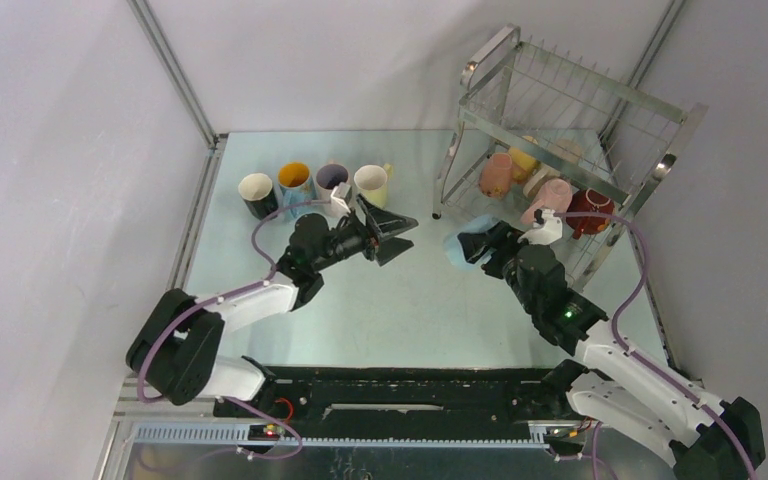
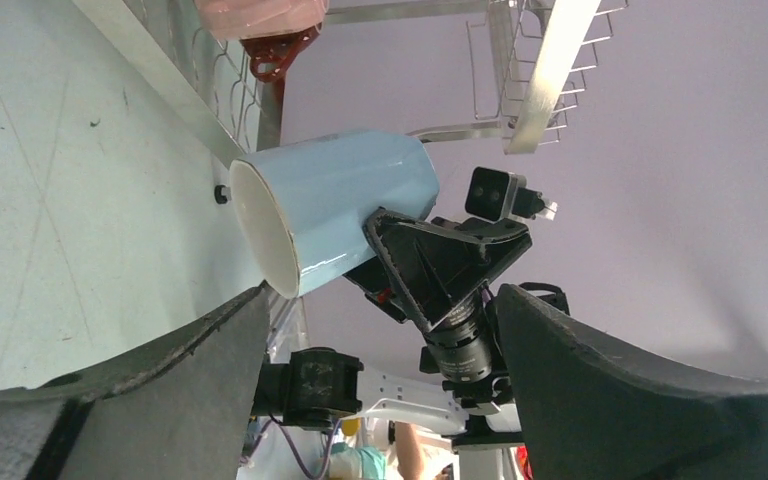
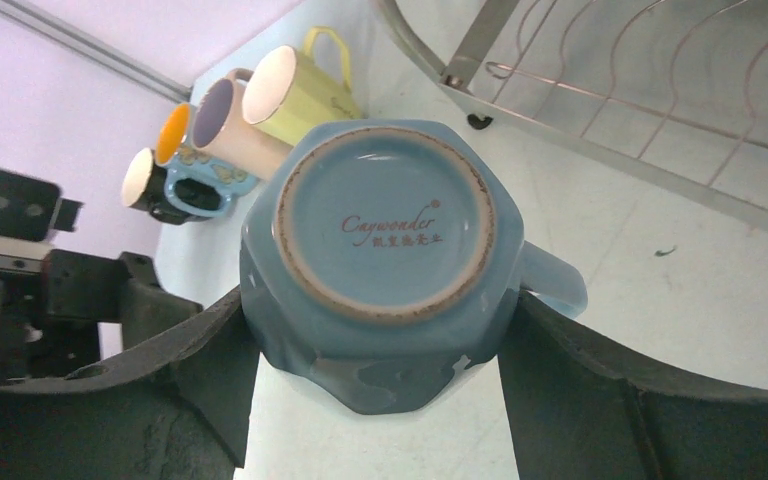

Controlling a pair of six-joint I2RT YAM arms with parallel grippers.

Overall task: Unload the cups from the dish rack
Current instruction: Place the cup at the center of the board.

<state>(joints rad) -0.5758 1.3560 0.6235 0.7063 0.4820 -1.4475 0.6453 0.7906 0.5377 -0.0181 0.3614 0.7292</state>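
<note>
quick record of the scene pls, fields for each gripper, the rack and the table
left gripper: open, empty, pointed at the held mug
right gripper: shut on light blue mug, mug on its side, just outside the rack
dish rack: at least five mugs on lower tier
table: four mugs upright in a row, far left
</note>
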